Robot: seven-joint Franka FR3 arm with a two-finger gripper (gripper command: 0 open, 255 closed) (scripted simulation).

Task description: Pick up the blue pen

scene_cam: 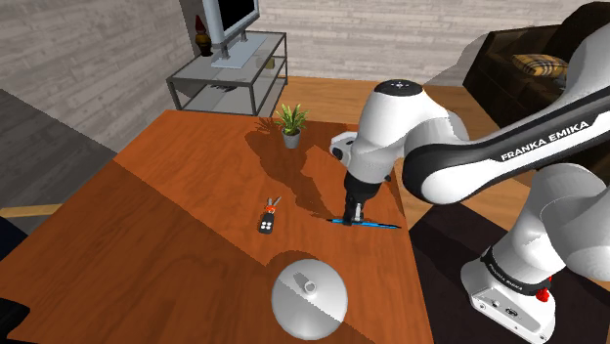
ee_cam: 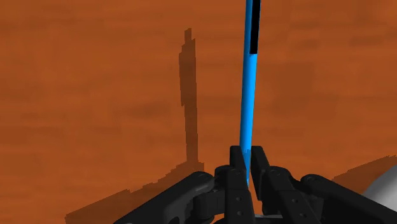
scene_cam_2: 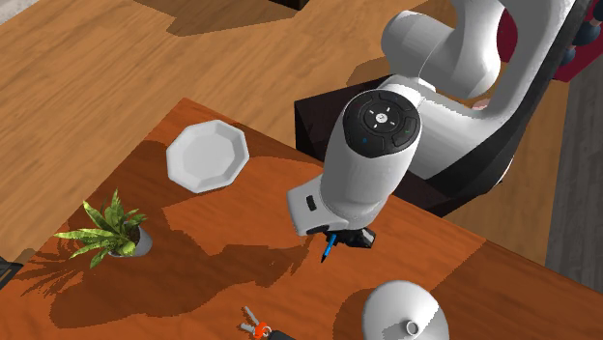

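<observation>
A thin blue pen (scene_cam: 373, 224) with a black end lies low over the brown wooden table (scene_cam: 176, 225), near its edge on the shoulder view's right. My black gripper (scene_cam: 352, 217) comes straight down onto the pen's shaft. In the wrist view my gripper (ee_cam: 248, 168) is shut on the blue pen (ee_cam: 248, 95), both fingers pressing its shaft, and the rest of it runs away from them over the wood. The second exterior view has the pen's tip (scene_cam_2: 329, 247) poking out below the arm's wrist.
A key bunch with a black fob (scene_cam: 268, 217) lies to the shoulder view's left of the pen. A grey domed lid (scene_cam: 308, 296) sits nearer the front edge. A small potted plant (scene_cam: 290, 124) stands at the back. A white octagonal plate (scene_cam_2: 207, 155) rests on the table.
</observation>
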